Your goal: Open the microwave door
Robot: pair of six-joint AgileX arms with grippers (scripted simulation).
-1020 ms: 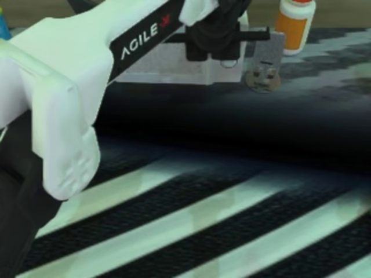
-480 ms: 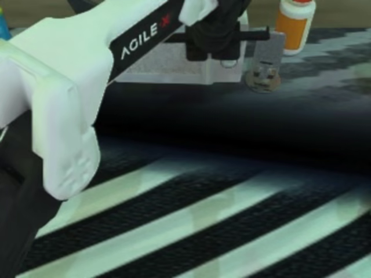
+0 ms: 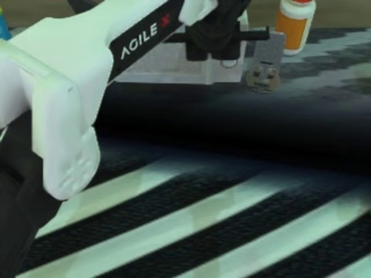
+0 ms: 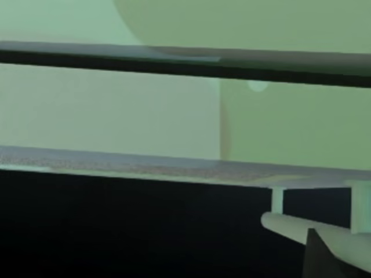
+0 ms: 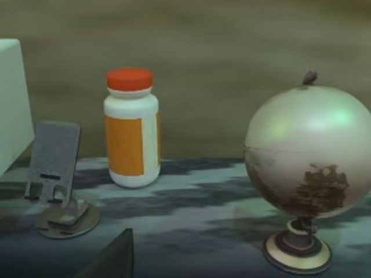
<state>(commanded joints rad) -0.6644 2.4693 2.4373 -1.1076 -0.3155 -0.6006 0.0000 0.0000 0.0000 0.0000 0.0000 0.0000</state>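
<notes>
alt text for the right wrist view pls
An orange-labelled white bottle with a red cap stands upright on a patterned table, between a grey phone stand and a small globe. A white box's edge shows beside the stand.

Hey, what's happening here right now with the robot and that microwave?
The left arm is stretched across the table to the microwave at the far edge, and its hand is at the microwave door; whether it grips the handle is not visible. Its wrist view shows the door's handle bar up close. The right arm is out of the top view, and its camera looks at an orange bottle, a phone stand and a globe.
</notes>
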